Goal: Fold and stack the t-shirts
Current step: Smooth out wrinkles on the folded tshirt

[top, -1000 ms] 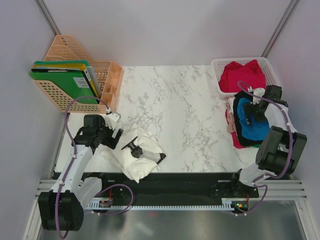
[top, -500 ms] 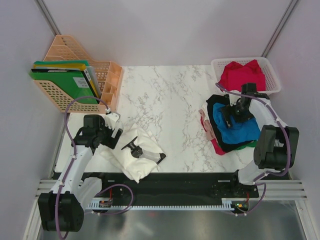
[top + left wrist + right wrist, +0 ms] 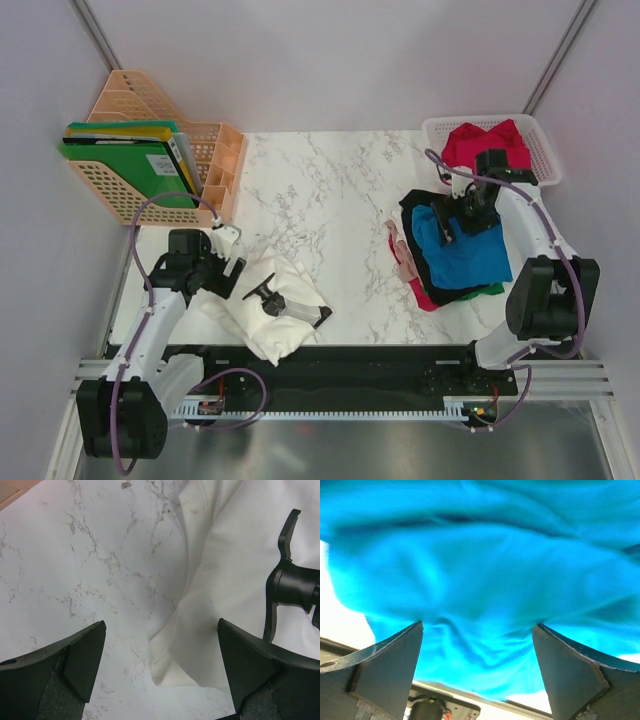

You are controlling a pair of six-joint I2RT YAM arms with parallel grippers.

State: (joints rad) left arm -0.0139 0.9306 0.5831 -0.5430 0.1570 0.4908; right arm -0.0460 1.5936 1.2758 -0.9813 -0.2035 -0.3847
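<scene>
Right hand [image 3: 452,224] spread above blue t-shirt [image 3: 470,262] lying diagonally.

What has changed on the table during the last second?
The right tool, jaws wide, moved left, and the pile of t-shirts under it slid left with it. The left tool, the white t-shirt and the basket stayed as they were.
</scene>
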